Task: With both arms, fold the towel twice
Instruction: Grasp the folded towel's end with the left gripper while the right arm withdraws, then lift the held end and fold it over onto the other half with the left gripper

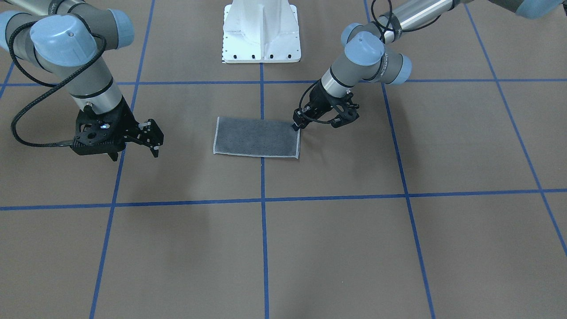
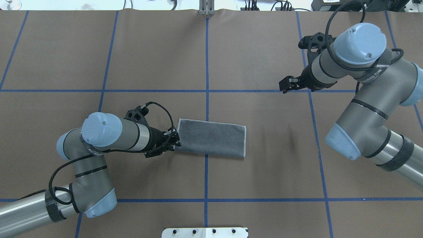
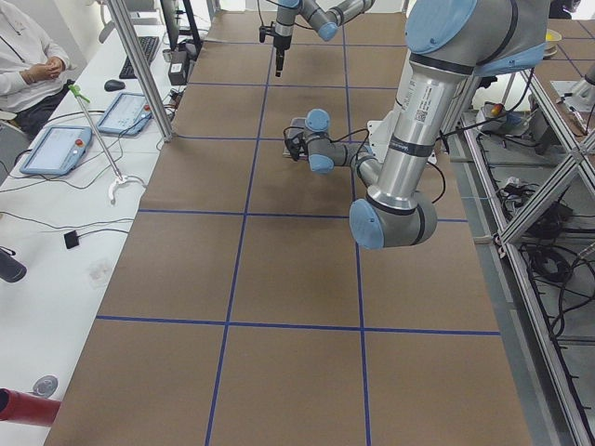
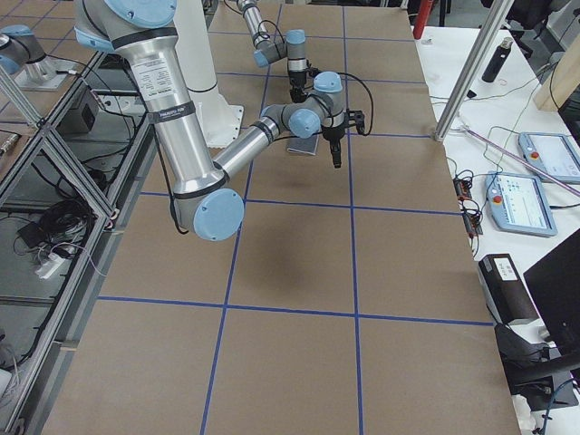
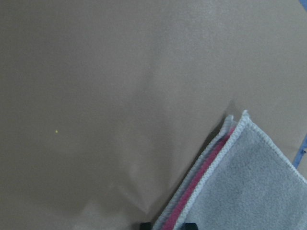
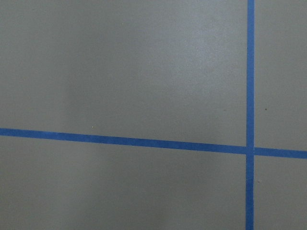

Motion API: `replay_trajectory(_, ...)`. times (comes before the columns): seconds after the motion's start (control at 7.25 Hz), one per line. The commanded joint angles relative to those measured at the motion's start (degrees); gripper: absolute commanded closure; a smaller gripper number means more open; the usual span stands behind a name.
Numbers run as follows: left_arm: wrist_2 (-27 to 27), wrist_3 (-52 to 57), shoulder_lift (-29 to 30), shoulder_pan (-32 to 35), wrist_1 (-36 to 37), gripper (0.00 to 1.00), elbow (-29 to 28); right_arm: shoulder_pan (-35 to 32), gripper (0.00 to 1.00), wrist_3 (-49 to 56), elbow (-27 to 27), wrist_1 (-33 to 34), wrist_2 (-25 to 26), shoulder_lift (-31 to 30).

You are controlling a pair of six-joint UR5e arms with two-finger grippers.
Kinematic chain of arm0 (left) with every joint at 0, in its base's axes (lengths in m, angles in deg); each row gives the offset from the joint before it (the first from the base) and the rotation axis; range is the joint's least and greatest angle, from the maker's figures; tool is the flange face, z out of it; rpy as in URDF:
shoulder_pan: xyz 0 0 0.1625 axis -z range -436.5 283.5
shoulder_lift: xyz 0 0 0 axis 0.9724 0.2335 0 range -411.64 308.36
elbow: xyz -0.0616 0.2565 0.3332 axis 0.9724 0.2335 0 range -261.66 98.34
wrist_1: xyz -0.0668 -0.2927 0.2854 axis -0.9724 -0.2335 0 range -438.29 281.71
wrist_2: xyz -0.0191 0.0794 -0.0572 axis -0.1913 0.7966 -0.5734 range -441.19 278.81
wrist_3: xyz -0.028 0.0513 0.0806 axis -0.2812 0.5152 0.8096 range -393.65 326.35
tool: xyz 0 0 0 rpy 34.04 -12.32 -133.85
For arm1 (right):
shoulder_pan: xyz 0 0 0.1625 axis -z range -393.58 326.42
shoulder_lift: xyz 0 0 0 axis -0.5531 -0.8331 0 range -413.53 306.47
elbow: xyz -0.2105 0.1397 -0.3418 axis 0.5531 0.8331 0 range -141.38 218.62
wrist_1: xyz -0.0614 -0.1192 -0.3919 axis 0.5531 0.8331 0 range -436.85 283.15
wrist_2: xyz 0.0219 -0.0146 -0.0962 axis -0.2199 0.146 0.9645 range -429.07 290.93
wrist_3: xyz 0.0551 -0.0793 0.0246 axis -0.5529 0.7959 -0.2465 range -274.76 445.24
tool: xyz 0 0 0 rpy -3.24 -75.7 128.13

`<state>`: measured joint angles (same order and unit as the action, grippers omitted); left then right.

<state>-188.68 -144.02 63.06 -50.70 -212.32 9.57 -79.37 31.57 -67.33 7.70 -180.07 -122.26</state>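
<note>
Brown table point(image 2: 264, 158) w/ folded towel point(image 2: 211, 137), L fingers point(image 1: 297, 126) on its corner.

White pedestal point(image 1: 261, 33) bolted on brown table point(image 1: 336, 248); blue tape line point(image 1: 263, 177) running straight from pedestal; tablets point(image 3: 56, 149) across from pedestal.

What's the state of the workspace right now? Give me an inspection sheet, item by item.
Surface: brown table marked with a blue tape grid.
Job's things: towel lies flat, folded once, grey outside, pink showing between the layers.
Clutter: nothing seen.
Grippers: left gripper closing on the towel's short edge, at a corner; right gripper open, well apart from the towel.
Cables: black braided cable loops loose at the right wrist, away from the towel.
Surroundings: white pedestal at the robot's side; seated operator and tablets at a side bench.
</note>
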Motion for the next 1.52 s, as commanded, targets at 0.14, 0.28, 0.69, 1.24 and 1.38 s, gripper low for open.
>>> replay_trajectory(0.14, 0.26, 0.32, -0.08, 0.04, 0.00, 1.00, 1.31, -0.09, 0.01, 0.31, 0.13, 0.00, -0.09, -0.09)
replay_trajectory(0.28, 0.35, 0.76, -2.35, 0.48, 0.09, 1.00, 4.54, -0.26, 0.01, 0.49, 0.13, 0.00, -0.17, -0.17)
replay_trajectory(0.69, 3.94, 8.99, -7.54, 4.08, 0.18, 1.00, 8.16, -4.72, 0.01, 5.99, 0.13, 0.52, -3.85, -2.45)
replay_trajectory(1.24, 12.98, 25.78, -13.95, 4.96, 0.26, 1.00, 11.42, -12.56, 0.01, 21.32, 0.39, 5.54, -6.15, -4.83)
replay_trajectory(1.38, 15.79, 27.03, -13.54, 3.22, 0.53, 1.00, 11.34, -12.48, 0.01, 21.32, 0.48, 5.54, -6.15, -4.75)
